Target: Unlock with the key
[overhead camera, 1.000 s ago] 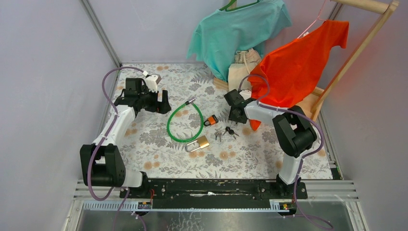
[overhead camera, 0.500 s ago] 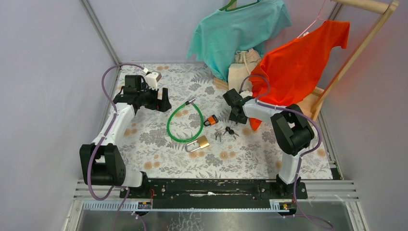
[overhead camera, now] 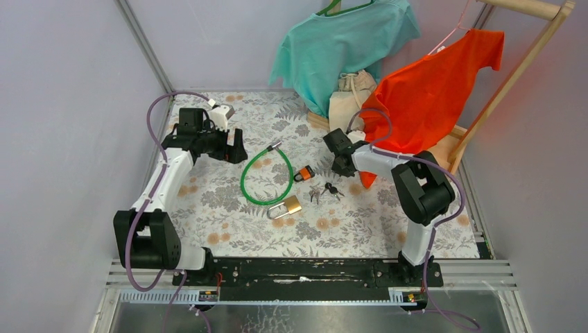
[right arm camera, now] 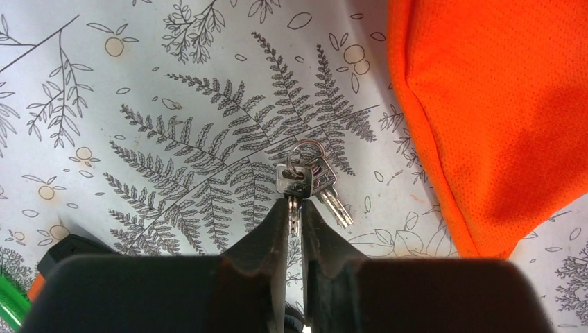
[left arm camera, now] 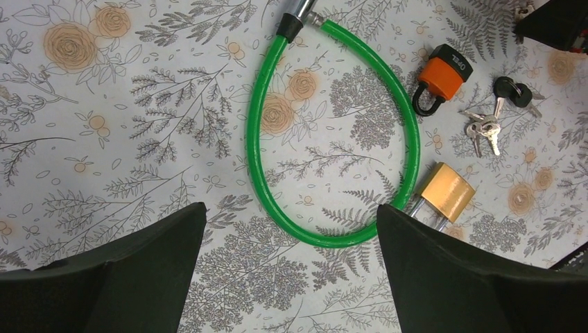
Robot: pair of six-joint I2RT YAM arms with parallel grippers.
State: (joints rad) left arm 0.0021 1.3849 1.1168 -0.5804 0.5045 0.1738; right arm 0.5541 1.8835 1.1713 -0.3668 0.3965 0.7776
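Robotics lab test cell: two arms [overhead camera: 170, 182] standing bolted to metal rail [overhead camera: 312, 272], plain panel walls [overhead camera: 69, 104] enclosing floral-covered table [overhead camera: 229, 211], shirts [overhead camera: 340, 48] hanging on wooden rack [overhead camera: 514, 75], keys [overhead camera: 324, 190] lying loose.

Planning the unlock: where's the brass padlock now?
Top view, mid-table: the brass padlock lies by the near end of the green cable loop, left of the loose keys.

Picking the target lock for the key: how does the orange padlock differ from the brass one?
The orange padlock has a short black shackle; the brass padlock has a longer silver one. The orange one lies with its shackle right by the green cable; the brass one sits right beside its loop. Both lie flat on the table, near loose keys.
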